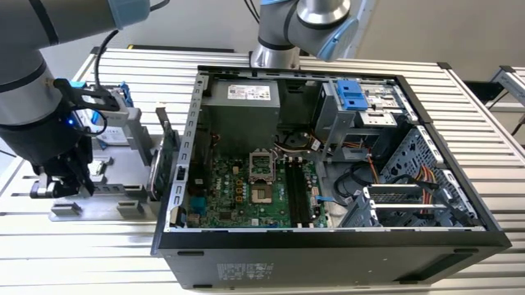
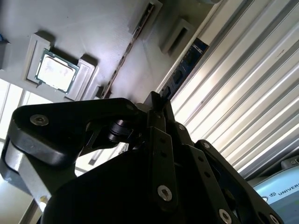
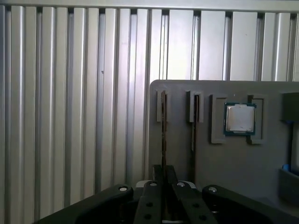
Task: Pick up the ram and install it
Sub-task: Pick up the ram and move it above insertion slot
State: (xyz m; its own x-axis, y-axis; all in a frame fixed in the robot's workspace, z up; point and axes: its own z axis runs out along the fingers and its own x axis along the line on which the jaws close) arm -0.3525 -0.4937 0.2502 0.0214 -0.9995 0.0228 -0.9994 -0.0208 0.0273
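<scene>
In the exterior view the tool [image 1: 59, 184] is down low over the gray holder [image 1: 102, 201]. The holder sits on the tabletop [image 1: 123, 258] at the exterior view's left. A tall green card [image 1: 166, 161] stands between the tool and the open computer case [image 1: 328, 261]. The long slots [image 1: 296, 192] on the board are inside the case, well apart from the tool. I think the way over has to go above the card and the case wall.

In the second wrist view the memory stick [image 2: 133, 44] stands on its thin edge in a groove of the holder. One end runs in between the fingers. A square chip [image 2: 56, 70] sits near.

In the first wrist view the tool [image 3: 163, 176] has its fingers almost together with the memory stick [image 3: 163, 121] between them. It looks to have hold of it. Another thin stick [image 3: 193, 121] is just beside, in the next groove. A straight pull up with no tilt should keep the memory stick off the groove walls and its neighbor. On the far side from that neighbor the ribbed tabletop gives open room.
</scene>
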